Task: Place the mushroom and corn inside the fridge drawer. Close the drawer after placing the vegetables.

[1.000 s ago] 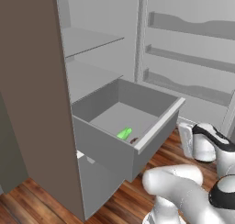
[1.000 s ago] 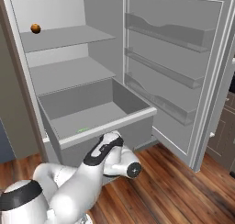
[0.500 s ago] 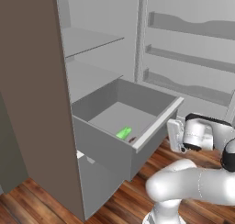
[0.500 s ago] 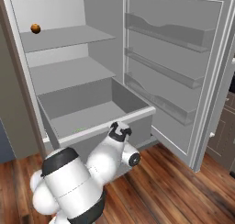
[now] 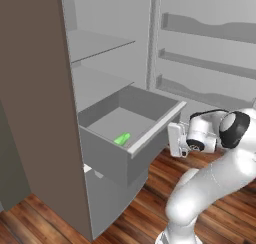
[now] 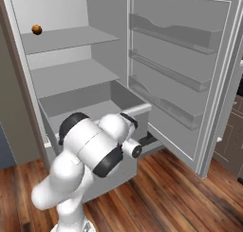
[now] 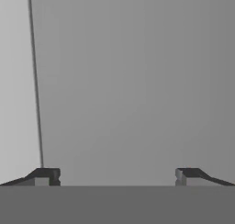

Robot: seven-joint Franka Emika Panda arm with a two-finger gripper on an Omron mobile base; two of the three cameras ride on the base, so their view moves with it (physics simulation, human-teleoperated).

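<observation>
Left base view: drawer [image 5: 131,138] open, green item [image 5: 122,138] inside; gripper [image 5: 175,140] spread, empty, at its three o'clock; closing remains.

Arm [image 5: 210,188]: glossy white rounded links, dark grey joint bands, round white caps. Hand: flat white block; small dark finger tips [image 7: 46,175].
</observation>
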